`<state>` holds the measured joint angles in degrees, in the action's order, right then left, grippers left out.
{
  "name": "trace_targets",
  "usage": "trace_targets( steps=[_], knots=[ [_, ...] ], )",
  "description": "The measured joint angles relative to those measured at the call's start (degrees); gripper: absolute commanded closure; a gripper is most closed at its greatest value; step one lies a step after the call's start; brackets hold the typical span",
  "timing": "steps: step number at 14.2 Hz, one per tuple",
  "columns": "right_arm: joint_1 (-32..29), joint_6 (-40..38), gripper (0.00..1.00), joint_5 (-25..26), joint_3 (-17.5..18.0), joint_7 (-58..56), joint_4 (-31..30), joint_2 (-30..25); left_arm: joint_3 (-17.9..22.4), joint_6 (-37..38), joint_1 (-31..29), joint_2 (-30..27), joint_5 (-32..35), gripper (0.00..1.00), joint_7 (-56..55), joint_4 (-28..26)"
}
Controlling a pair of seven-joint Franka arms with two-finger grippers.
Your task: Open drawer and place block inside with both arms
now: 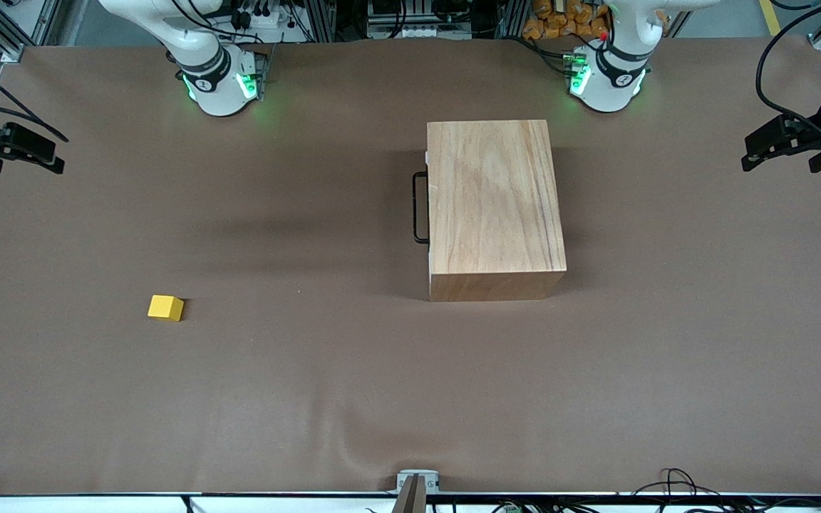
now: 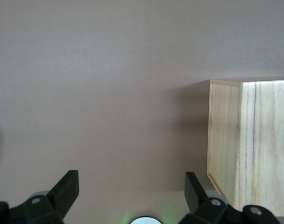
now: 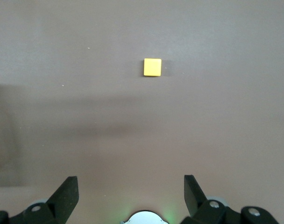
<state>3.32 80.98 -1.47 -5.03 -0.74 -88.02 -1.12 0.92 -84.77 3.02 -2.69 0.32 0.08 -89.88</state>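
The light-wood box (image 1: pixel 494 206) stands in the middle of the table, nearer the left arm's base. Its drawer is shut: only the black wire handle (image 1: pixel 420 206) and a thin white strip of the front show, facing the right arm's end of the table. The yellow block (image 1: pixel 165 308) lies on the table toward the right arm's end, nearer the front camera than the box. The left gripper (image 2: pixel 131 189) is open and empty, high over bare table beside the box (image 2: pixel 249 149). The right gripper (image 3: pixel 130 189) is open and empty, high over the table, apart from the block (image 3: pixel 152 67).
Both grippers show at the side edges of the front view; the arm bases (image 1: pixel 218 78) (image 1: pixel 606 75) show too, lit green. The black grippers hang over the table's two ends (image 1: pixel 15 148) (image 1: pixel 788 139). A small grey mount (image 1: pixel 416 484) sits at the table edge nearest the front camera.
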Motion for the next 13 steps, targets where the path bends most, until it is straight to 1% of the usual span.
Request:
trace_targets(
  steps=[4, 7, 10, 13],
  knots=[
    [2.23, 1.11, 0.00, 0.00, 0.29, 0.04, -0.89, 0.03, -0.02, 0.03, 0.02, 0.00, 0.00, 0.00, 0.00, 0.00],
    [3.23, 3.68, 0.00, -0.01, 0.33, 0.04, -2.47, 0.04, -0.25, 0.03, 0.23, 0.00, -0.11, 0.00, 0.01, 0.00],
    [4.06, 4.93, 0.00, -0.01, 0.35, 0.05, -3.66, 0.10, -1.76, 0.03, 1.47, 0.56, -2.40, 0.00, -0.15, 0.13],
    [3.93, 6.06, 0.00, -0.01, 0.04, 0.06, -3.97, 0.14, -5.11, 0.00, 3.24, 3.91, -3.95, 0.00, -4.59, 2.84]
  ],
)
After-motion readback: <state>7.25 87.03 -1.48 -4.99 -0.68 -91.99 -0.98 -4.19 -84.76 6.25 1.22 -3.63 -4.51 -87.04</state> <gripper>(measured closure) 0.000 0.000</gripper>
